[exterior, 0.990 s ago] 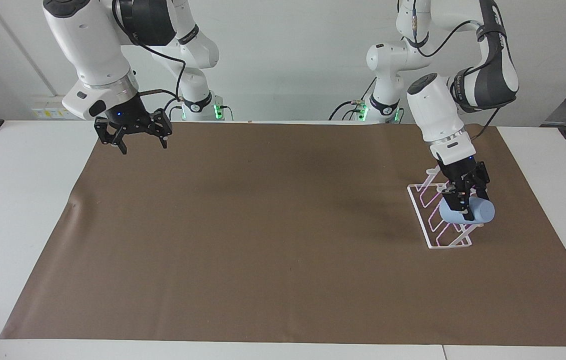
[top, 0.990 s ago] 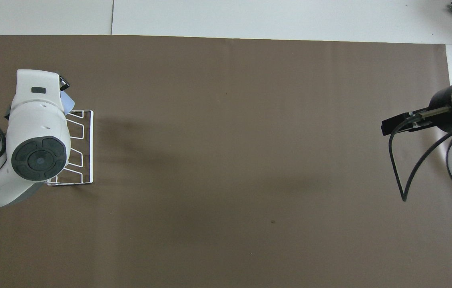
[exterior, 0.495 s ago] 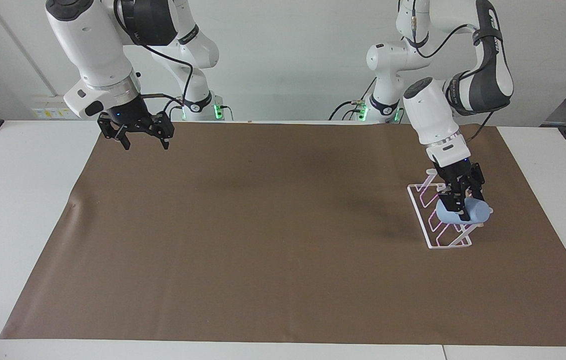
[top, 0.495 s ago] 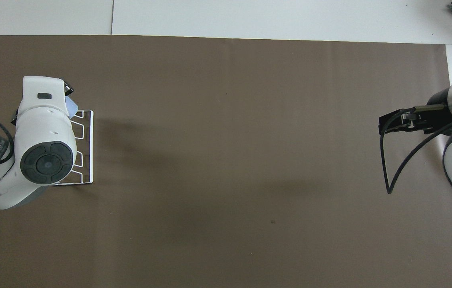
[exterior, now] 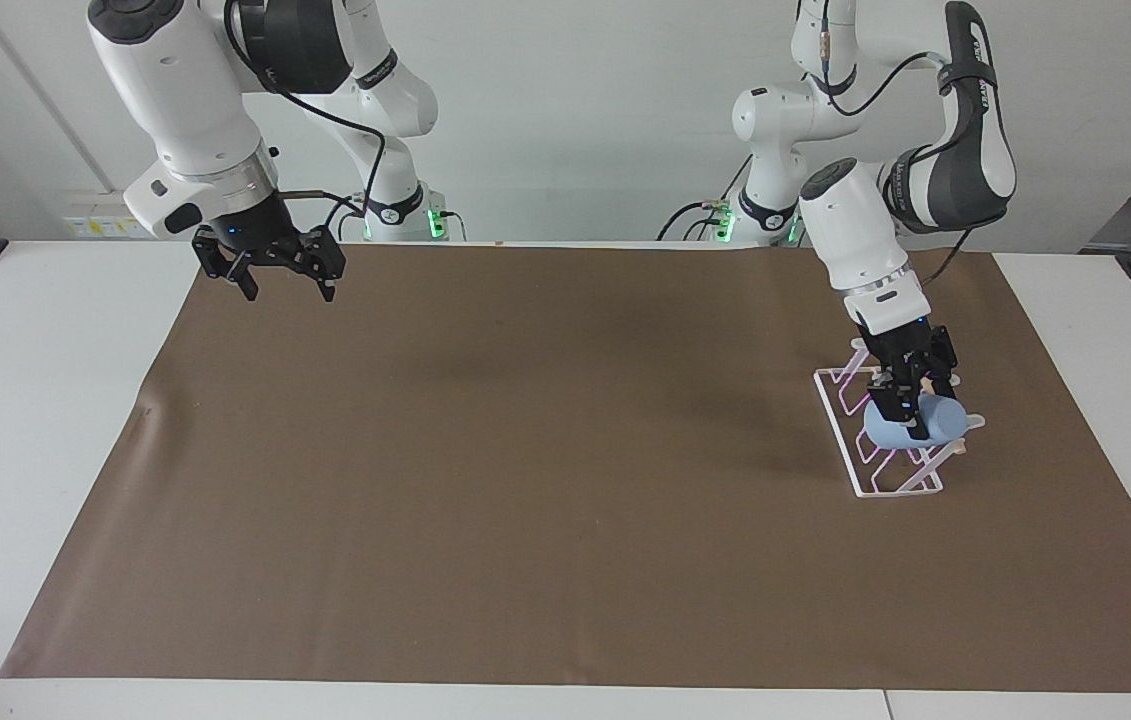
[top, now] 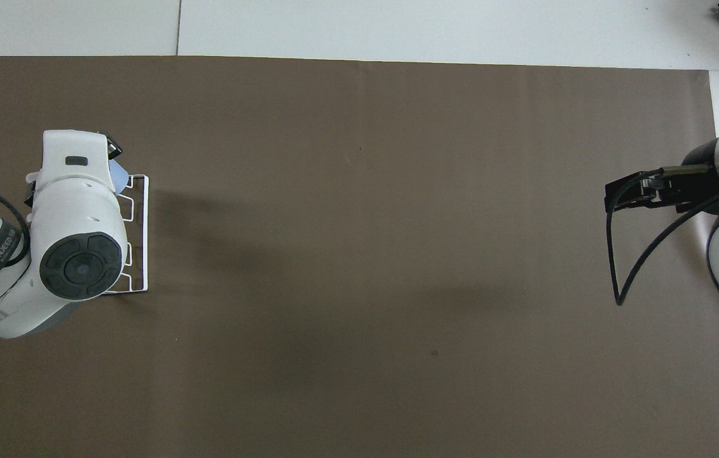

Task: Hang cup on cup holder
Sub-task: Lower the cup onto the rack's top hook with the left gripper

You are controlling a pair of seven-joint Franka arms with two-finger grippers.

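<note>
Wrist housing of the left arm covers nearly all of the small light-blue plastic cup (top: 119, 173) and much of the white wire cup holder (top: 140, 235) from overhead. The left tool (exterior: 909, 405) sits around the cup, though I cannot tell whether it grips or has let go; the cup lies tilted on the holder's prongs at the left arm's end of the brown mat (exterior: 545, 450), its long axis near level along the counter's (exterior: 15, 400) length. The right tool (exterior: 277, 275) waits spread apart and holding nothing over the mat near its edge.

Lab — 2 arms (exterior: 195, 90), papered table (exterior: 45, 400)

Overhead view: left arm (top: 73, 235) hides most of cup (top: 119, 175) — rack (top: 140, 235) partly covered.
</note>
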